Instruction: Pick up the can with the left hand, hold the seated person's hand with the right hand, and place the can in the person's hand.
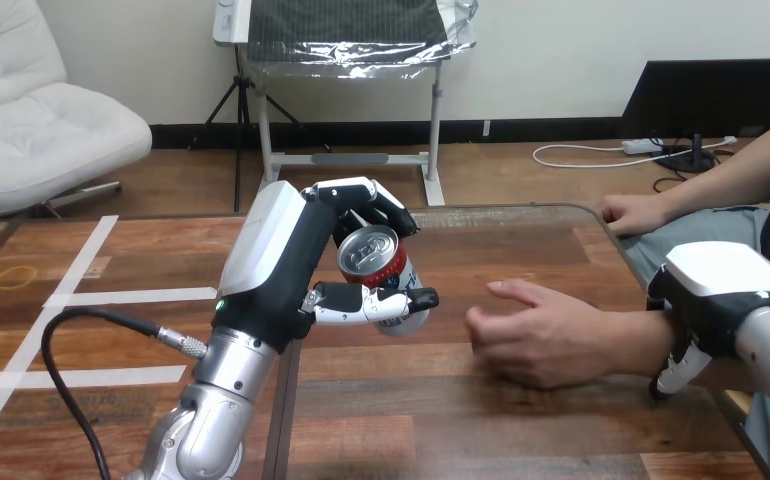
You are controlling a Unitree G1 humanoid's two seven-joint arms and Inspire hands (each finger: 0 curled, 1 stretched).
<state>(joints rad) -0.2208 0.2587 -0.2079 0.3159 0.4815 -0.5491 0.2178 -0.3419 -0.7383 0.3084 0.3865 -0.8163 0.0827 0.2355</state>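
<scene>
The left hand (296,255) was up over the bench (441,400), and it had the can (379,268): fingers (366,195) curled over the can's far side and rim, thumb (361,303) hooked across underneath, a full wrap closed on it. The can was clear of the wood, tipped so that its silver top faced back toward the camera, red body with white and blue lower down. It hung left of centre, with the silver left forearm (226,375) rising from the bottom edge beneath it.

Just right of the can lay the person's hand (536,340), resting on the bench with its fingers loosely folded and its thumb pointing toward the can. There was a gap between can and hand, no contact.

Over on the right, the right hand (711,295) sat on top of the person's forearm (626,345), just behind the wrist, white shell upward. Its thumb was bent down round the forearm's near side, clasping it; its fingers were at the far side, mostly hidden.

Further back, the person's other hand (633,212) rested at the bench's far right edge, well apart from the can. White tape strips (131,296) ran across the bench at the left
</scene>
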